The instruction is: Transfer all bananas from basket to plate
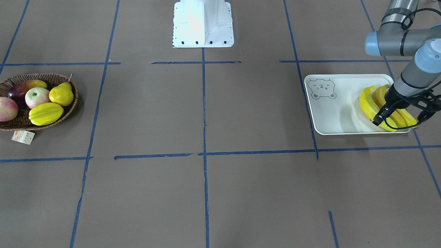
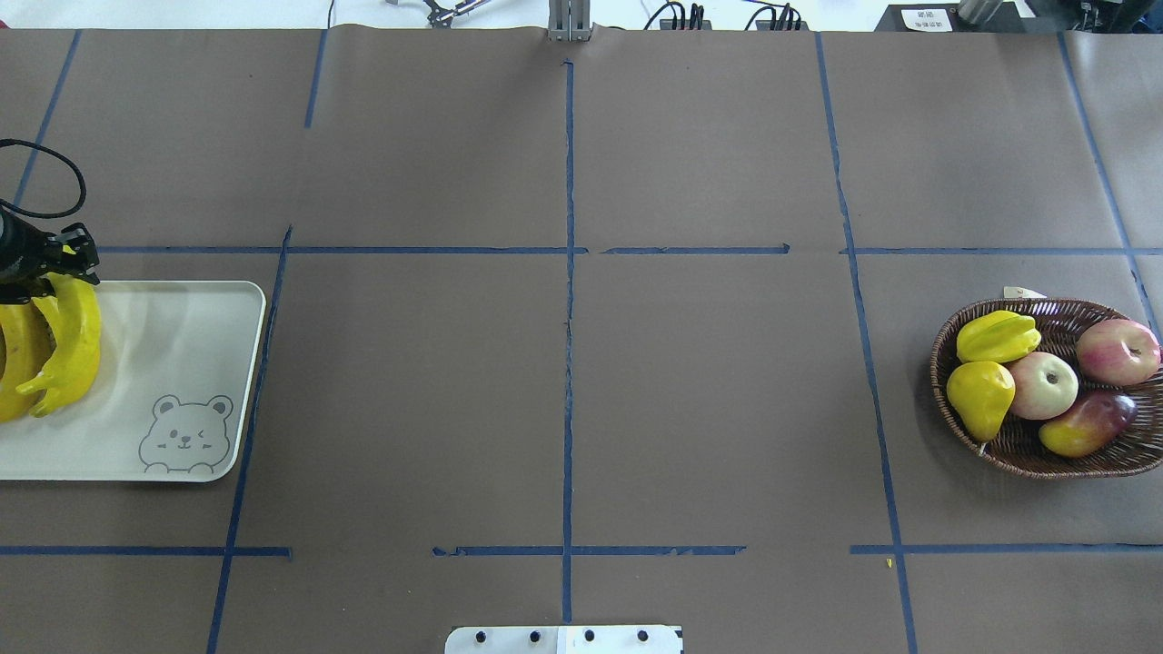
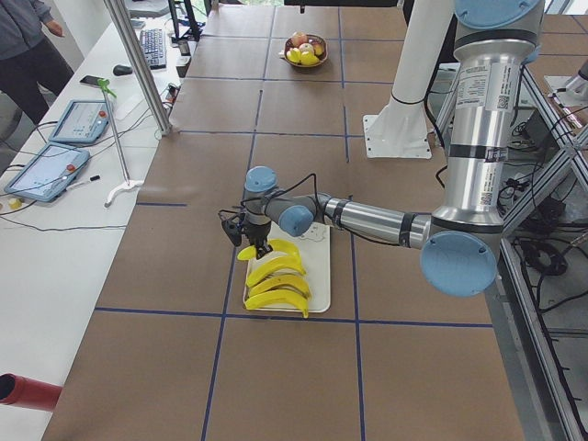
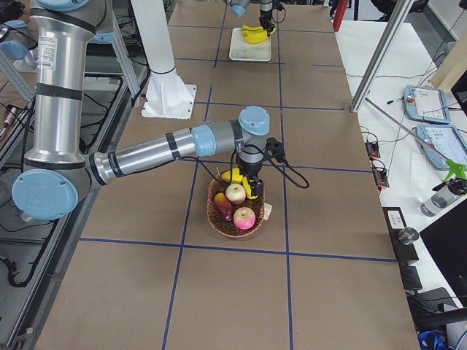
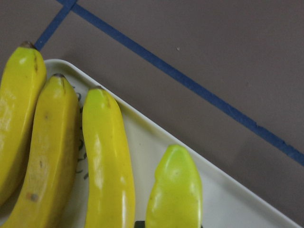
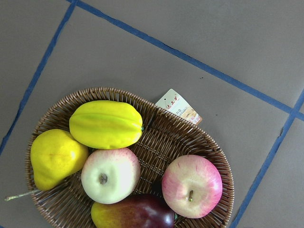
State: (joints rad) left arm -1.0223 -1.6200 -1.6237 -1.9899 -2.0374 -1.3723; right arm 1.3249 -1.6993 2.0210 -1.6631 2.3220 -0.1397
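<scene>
three bananas [image 5: 57, 142] lie side by side on the plate [image 1: 330, 113] at the left end of the table [image 2: 563, 381], a fourth banana [image 5: 173, 190] just beside them, its far end under the left gripper [image 2: 44, 277]. whether the fingers [image 1: 378, 120] clamp it i cannot tell. the right gripper [image 4: 252, 186] hovers over the basket [image 2: 1008, 451] at the table's right end; its fingers are hidden, so their state is unclear.

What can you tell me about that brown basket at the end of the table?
The basket is a shallow oval of dark-brown woven wicker. It sits flat on the brown table. A small paper tag hangs off its rim and lies on the table. Inside, packed close together, are a starfruit, a pear, two apples and a red-and-yellow mango.
</scene>
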